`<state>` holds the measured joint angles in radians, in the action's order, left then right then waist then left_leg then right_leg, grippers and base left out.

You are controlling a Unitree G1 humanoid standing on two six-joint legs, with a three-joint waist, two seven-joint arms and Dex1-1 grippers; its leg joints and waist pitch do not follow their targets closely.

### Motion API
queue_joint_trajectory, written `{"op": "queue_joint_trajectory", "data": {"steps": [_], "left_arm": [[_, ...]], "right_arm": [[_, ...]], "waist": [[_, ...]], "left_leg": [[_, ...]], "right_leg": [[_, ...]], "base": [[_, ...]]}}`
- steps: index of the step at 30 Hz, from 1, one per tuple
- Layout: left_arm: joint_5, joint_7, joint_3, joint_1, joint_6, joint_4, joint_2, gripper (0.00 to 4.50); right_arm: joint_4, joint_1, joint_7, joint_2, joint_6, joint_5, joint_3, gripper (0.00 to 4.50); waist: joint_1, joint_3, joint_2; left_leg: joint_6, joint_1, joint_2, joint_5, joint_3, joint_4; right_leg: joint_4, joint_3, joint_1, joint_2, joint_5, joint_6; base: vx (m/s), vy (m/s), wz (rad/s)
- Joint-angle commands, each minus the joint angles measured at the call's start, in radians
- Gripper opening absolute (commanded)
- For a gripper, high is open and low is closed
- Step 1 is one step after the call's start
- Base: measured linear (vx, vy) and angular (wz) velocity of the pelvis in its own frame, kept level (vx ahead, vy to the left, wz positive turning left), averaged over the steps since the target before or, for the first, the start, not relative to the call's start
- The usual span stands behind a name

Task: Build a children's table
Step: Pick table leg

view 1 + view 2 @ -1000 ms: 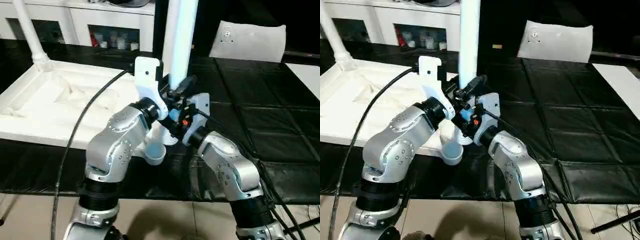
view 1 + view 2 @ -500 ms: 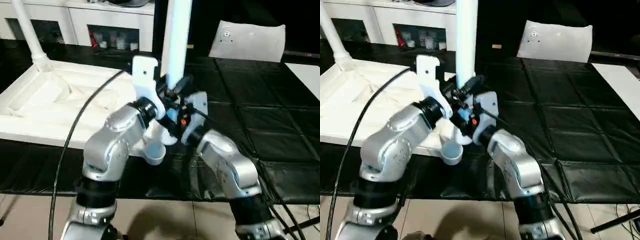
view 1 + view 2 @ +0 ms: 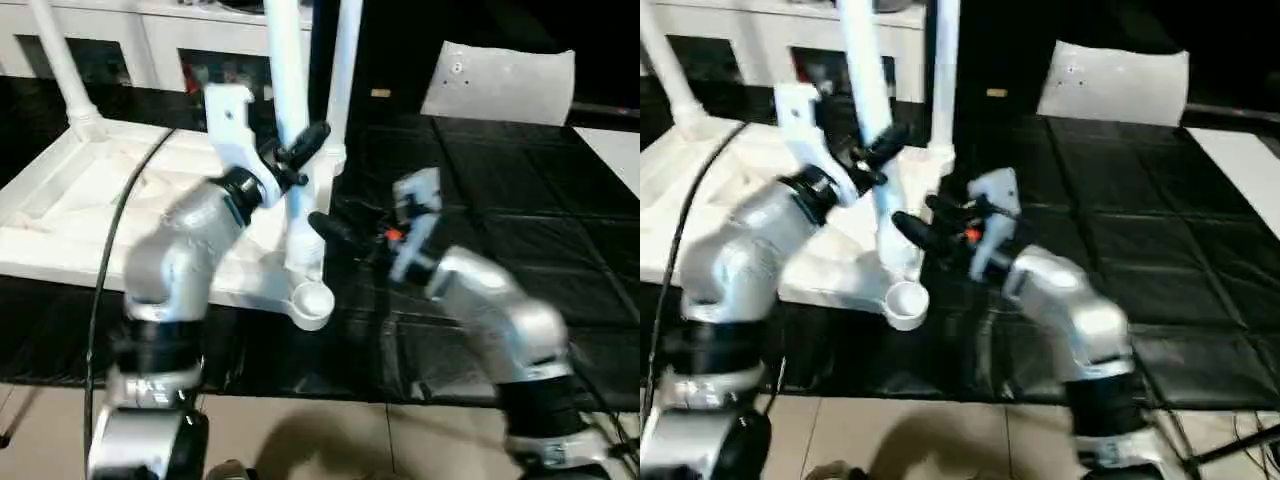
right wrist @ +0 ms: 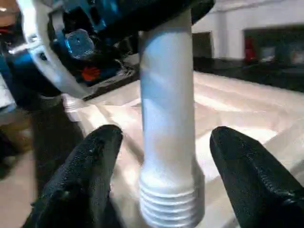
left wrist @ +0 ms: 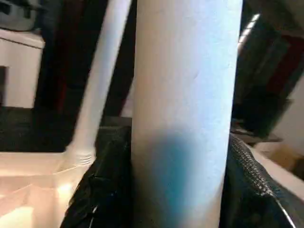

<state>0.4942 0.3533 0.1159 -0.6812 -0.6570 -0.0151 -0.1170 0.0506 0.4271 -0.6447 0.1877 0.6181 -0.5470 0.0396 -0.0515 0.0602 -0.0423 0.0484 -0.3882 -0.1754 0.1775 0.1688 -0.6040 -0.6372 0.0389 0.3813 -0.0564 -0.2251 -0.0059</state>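
Black mat under the upturned tabletop; my left gripper clamps a leg above the near corner socket, right gripper open around its threads; next, seat it

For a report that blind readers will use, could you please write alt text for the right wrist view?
A white tube leg with a threaded end stands between the two open black fingers of the right gripper, which do not touch it. Above, the left gripper grips the leg, and the white tabletop lies behind.
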Motion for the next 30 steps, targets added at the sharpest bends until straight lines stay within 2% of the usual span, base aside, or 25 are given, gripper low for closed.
{"op": "queue_joint_trajectory", "data": {"steps": [1, 5, 6, 9, 11, 13, 14, 15, 16, 20, 21, 28, 29, 30], "left_arm": [[0.058, 0.059, 0.013, -0.025, -0.037, -0.002, -0.006, 1.85], [0.113, 0.145, 0.022, -0.045, -0.080, -0.013, -0.025, 1.85], [0.133, 0.181, 0.020, -0.052, -0.092, -0.016, -0.036, 1.85], [0.159, 0.262, -0.007, -0.077, -0.114, -0.025, -0.071, 1.85], [0.183, 0.302, -0.015, -0.089, -0.128, -0.027, -0.081, 1.85], [0.192, 0.321, -0.019, -0.093, -0.133, -0.025, -0.086, 1.85], [0.197, 0.344, -0.027, -0.095, -0.135, -0.022, -0.093, 1.85], [0.201, 0.420, -0.060, -0.096, -0.134, -0.011, -0.114, 1.85], [0.201, 0.446, -0.072, -0.097, -0.132, -0.008, -0.121, 1.85], [0.204, 0.519, -0.110, -0.099, -0.123, -0.001, -0.134, 1.85], [0.213, 0.548, -0.124, -0.103, -0.127, 0.001, -0.137, 1.85], [0.233, 0.632, -0.160, -0.106, -0.132, 0.009, -0.136, 1.85], [0.233, 0.632, -0.160, -0.106, -0.132, 0.009, -0.136, 1.85], [0.238, 0.655, -0.169, -0.106, -0.131, 0.012, -0.137, 1.85]], "right_arm": [[0.022, 0.015, -0.024, 0.034, 0.055, -0.054, -0.046, 3.64], [0.010, 0.035, -0.079, 0.083, 0.101, -0.080, -0.056, 3.95], [0.003, 0.045, -0.097, 0.101, 0.116, -0.080, -0.054, 4.14], [-0.004, 0.072, -0.157, 0.150, 0.169, -0.099, -0.036, 4.18], [-0.002, 0.085, -0.188, 0.171, 0.199, -0.125, -0.030, 4.18], [-0.001, 0.090, -0.204, 0.179, 0.209, -0.135, -0.026, 4.18], [0.001, 0.094, -0.221, 0.188, 0.214, -0.142, -0.020, 4.18], [-0.001, 0.102, -0.277, 0.206, 0.220, -0.158, -0.006, 4.18], [-0.003, 0.105, -0.294, 0.211, 0.223, -0.162, -0.003, 4.18], [-0.018, 0.114, -0.367, 0.232, 0.208, -0.147, 0.027, 4.18], [-0.033, 0.118, -0.392, 0.241, 0.186, -0.124, 0.051, 4.18], [-0.056, 0.133, -0.459, 0.255, 0.127, -0.083, 0.103, 4.18], [-0.056, 0.133, -0.459, 0.255, 0.127, -0.083, 0.103, 3.91], [-0.066, 0.138, -0.478, 0.256, 0.111, -0.071, 0.116, 3.84]], "waist": [[-0.003, -0.070, 0.007], [-0.007, -0.070, 0.004], [-0.009, -0.070, 0.003], [-0.009, -0.069, 0.004], [-0.010, -0.070, 0.000], [-0.011, -0.071, 0.001], [-0.011, -0.071, -0.002], [-0.012, -0.071, -0.006], [-0.014, -0.072, -0.004], [-0.014, -0.069, -0.003], [-0.013, -0.069, -0.005], [-0.013, -0.070, -0.006], [-0.013, -0.070, -0.006], [-0.013, -0.070, -0.007]], "left_leg": [[-0.022, 0.025, -0.047, 0.080, -0.011, 0.062], [-0.016, 0.021, -0.044, 0.081, -0.008, 0.060], [-0.017, 0.022, -0.043, 0.078, -0.008, 0.060], [-0.011, 0.023, -0.045, 0.086, -0.009, 0.061], [-0.015, 0.024, -0.046, 0.076, -0.008, 0.060], [-0.020, 0.022, -0.047, 0.066, -0.008, 0.059], [-0.021, 0.022, -0.046, 0.063, -0.007, 0.059], [-0.031, 0.021, -0.046, 0.057, -0.007, 0.058], [-0.033, 0.021, -0.046, 0.055, -0.007, 0.058], [-0.027, 0.022, -0.049, 0.069, -0.007, 0.060], [-0.024, 0.021, -0.049, 0.075, -0.007, 0.059], [-0.020, 0.020, -0.048, 0.076, -0.006, 0.059], [-0.022, 0.020, -0.048, 0.074, -0.006, 0.059], [-0.023, 0.020, -0.048, 0.069, -0.006, 0.058]], "right_leg": [[0.069, -0.045, -0.048, -0.071, 0.027, -0.218], [0.071, -0.044, -0.050, -0.073, 0.001, -0.222], [0.072, -0.044, -0.050, -0.073, -0.011, -0.222], [0.072, -0.044, -0.049, -0.073, -0.028, -0.222], [0.071, -0.044, -0.049, -0.074, -0.022, -0.224], [0.069, -0.044, -0.050, -0.075, -0.006, -0.231], [0.068, -0.044, -0.051, -0.075, -0.001, -0.233], [0.069, -0.043, -0.051, -0.075, 0.001, -0.233], [0.068, -0.044, -0.052, -0.075, -0.002, -0.231], [0.070, -0.043, -0.048, -0.077, -0.029, -0.234], [0.071, -0.043, -0.049, -0.078, -0.041, -0.234], [0.070, -0.043, -0.050, -0.078, -0.051, -0.234], [0.071, -0.043, -0.049, -0.078, -0.050, -0.236], [0.069, -0.044, -0.049, -0.077, -0.042, -0.237]], "base": [[0.000, 0.000, 0.00], [0.000, 0.000, 0.00], [0.000, 0.000, 0.00], [0.000, 0.000, 0.00], [0.000, 0.000, 0.00], [0.000, 0.000, 0.00], [0.000, 0.000, 0.00], [0.000, 0.000, 0.00], [0.000, 0.000, 0.00], [0.000, 0.000, 0.00], [0.000, 0.000, 0.00], [0.000, 0.000, 0.00], [0.000, 0.000, 0.00], [0.000, 0.000, 0.00]]}}
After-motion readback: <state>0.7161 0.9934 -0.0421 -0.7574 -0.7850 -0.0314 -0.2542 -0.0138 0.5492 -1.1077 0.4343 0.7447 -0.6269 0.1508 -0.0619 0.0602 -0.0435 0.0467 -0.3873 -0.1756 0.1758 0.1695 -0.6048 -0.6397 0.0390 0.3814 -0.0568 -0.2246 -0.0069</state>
